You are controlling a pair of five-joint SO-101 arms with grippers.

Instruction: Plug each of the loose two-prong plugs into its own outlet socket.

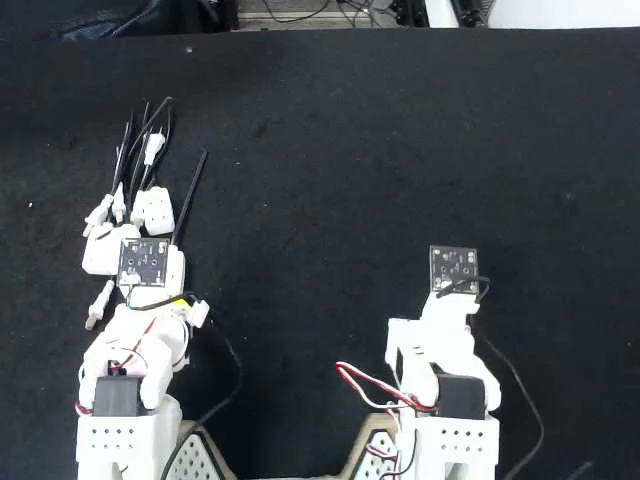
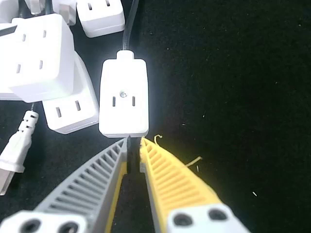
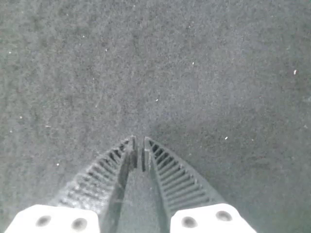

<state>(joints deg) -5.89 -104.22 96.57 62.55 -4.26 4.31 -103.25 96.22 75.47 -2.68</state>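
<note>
Left gripper (image 2: 133, 143) sits pinched shut, nothing visibly held, tips right at the corded outlet socket (image 2: 123, 99). Loose plug (image 2: 13, 158) lies nearby, untouched. Those closed jaws could shove that socket away instead of grasping anything.

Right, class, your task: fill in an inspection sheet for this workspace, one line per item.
Surface: black cloth-covered table, flecked with lint.
Job's things: white rectangular outlet socket; white cube sockets bunched beside it; white two-prong plug lying loose.
Clutter: nothing seen.
Grippers: left gripper fingers shut at the rectangular socket's edge; right gripper fingers shut over bare cloth.
Cables: thin black cables fanning from the sockets.
Surroundings: wires and equipment beyond the table's far edge.
</note>
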